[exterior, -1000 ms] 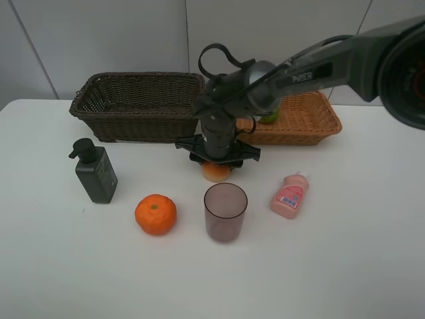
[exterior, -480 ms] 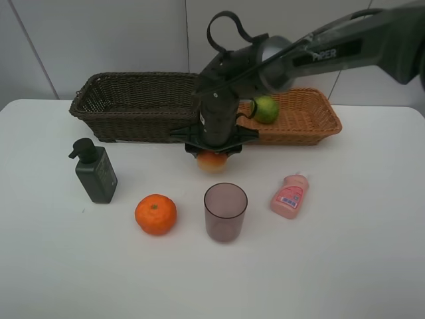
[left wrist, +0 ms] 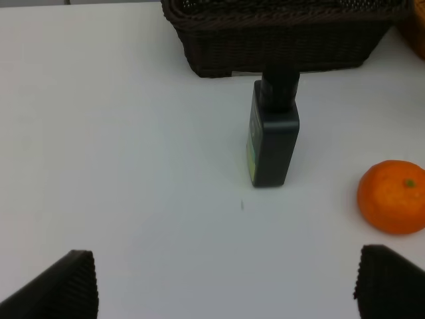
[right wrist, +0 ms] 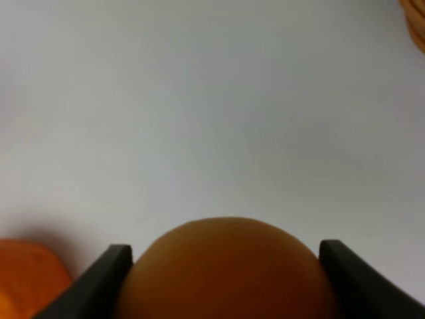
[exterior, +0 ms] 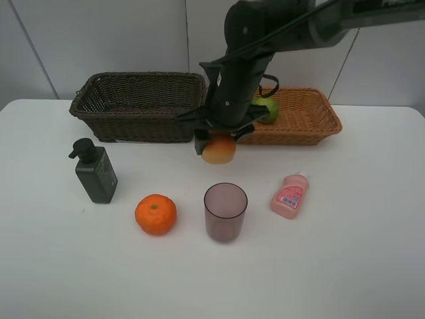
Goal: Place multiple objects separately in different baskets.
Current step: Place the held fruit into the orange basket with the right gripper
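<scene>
The white table [exterior: 372,266] carried everything. Across it from the right reached the right arm [exterior: 292,26], bending down in front of the two baskets along the far edge. The dark brown basket [exterior: 136,109] stood on the left, and the shallower tan basket [exterior: 309,123] stood just beside it on the right.

The right gripper [exterior: 217,141] pointed downward and was clamped on the peach [exterior: 219,153]. The right wrist view showed a black finger pressed against each side of the fruit. The peach hung above the table, in front of the spot where the two baskets met and inside neither.

The left gripper [left wrist: 226,286] stood spread wide with nothing between its fingers, high over bare table on the near side of the pump bottle.

The dark green pump bottle [exterior: 96,174] stood upright in front of the dark basket's left end. The purplish cup [exterior: 225,211] stood upright, mouth up, nearer the front than the peach. The mandarin [exterior: 155,214] sat between the pump bottle and the cup, touching neither. The pink bottle [exterior: 289,197] lay to the right of the cup, its white cap pointing toward the tan basket. The green fruit [exterior: 268,110] lay inside the tan basket at its left end, partly behind the arm.
</scene>
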